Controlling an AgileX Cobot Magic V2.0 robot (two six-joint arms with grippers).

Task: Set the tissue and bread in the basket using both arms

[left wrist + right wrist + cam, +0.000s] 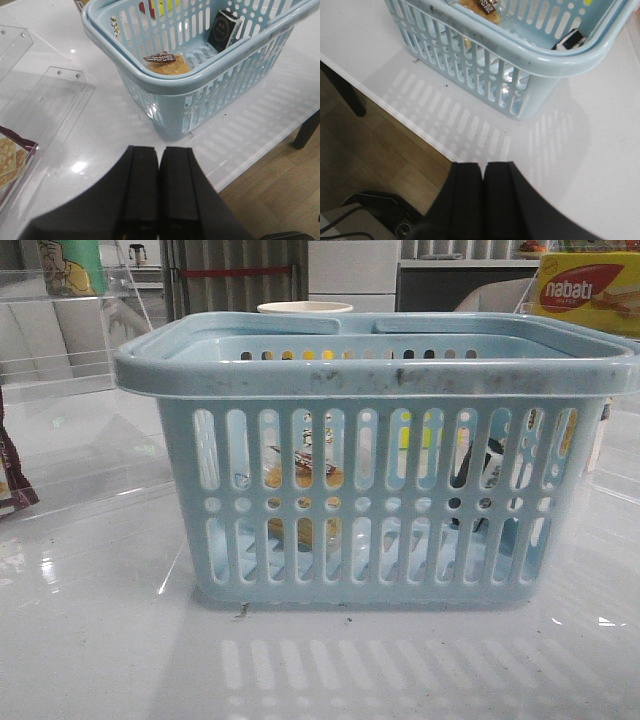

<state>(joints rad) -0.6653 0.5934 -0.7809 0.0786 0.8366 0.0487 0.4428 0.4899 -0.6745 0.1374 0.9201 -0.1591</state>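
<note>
Both pairs of fingers, left (159, 192) and right (483, 197), are pressed together, empty, clear of the basket (370, 365); inside lie the bread (170, 65) and tissue (225, 30), apparently delivered.

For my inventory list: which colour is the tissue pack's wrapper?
Black with white edges; the tissue shows best in the left wrist view.
</note>
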